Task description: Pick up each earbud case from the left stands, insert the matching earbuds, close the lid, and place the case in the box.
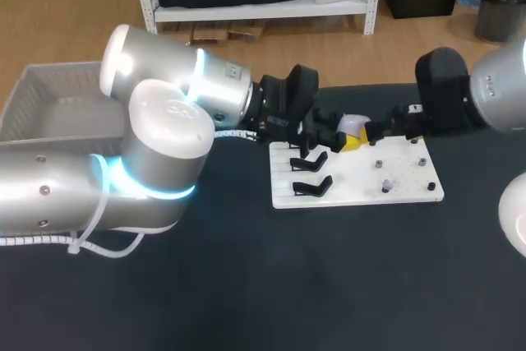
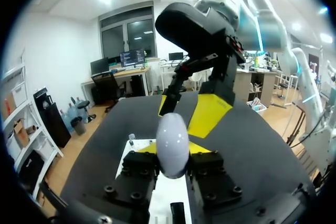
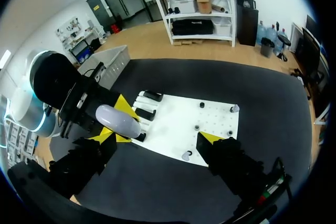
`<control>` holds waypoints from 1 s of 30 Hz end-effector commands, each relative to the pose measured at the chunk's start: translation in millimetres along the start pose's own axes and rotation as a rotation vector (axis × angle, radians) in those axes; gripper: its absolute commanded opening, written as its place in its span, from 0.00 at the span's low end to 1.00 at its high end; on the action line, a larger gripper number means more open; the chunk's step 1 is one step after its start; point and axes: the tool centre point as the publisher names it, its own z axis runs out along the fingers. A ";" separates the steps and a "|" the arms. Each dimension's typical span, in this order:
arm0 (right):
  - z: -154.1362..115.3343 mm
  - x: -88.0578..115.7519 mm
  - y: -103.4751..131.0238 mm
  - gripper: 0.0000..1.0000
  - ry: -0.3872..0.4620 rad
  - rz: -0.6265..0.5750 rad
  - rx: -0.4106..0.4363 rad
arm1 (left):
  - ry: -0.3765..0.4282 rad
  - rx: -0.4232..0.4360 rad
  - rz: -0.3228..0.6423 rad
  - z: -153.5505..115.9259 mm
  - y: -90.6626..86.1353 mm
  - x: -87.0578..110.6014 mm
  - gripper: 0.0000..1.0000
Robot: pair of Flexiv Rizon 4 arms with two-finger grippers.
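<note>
Left gripper (image 2: pixel 173 151) clenched on the case (image 2: pixel 173 141), long axis pointing out past its fingertips toward the right gripper (image 3: pixel 161 138), which is spread wide. Case hangs over the board's (image 1: pixel 362 185) far edge, beside the stands (image 1: pixel 311 175).

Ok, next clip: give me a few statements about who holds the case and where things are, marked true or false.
1. The left gripper is shut on the white earbud case. True.
2. The right gripper also clamps the case. False: its fingers stand wide apart, with the case near one of them.
3. The case already lies in the grey box. False: it is in the left gripper, by the white board.
4. At least two black stands on the board hold no case. True.
</note>
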 end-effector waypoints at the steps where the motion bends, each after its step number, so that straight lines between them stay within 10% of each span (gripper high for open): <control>1: -1.6 -3.7 0.8 1.00 -0.002 -0.001 0.003 | 0.000 0.003 -0.002 2.7 -3.7 3.7 0.00; 15: -10.2 -8.0 -0.8 1.00 -0.029 -0.010 0.025 | -0.010 0.017 -0.015 -3.4 -7.1 9.9 0.00; 30: -15.9 -1.6 -72.8 1.00 -0.021 -0.078 0.192 | -0.163 0.023 0.010 -29.0 -21.2 -5.5 0.00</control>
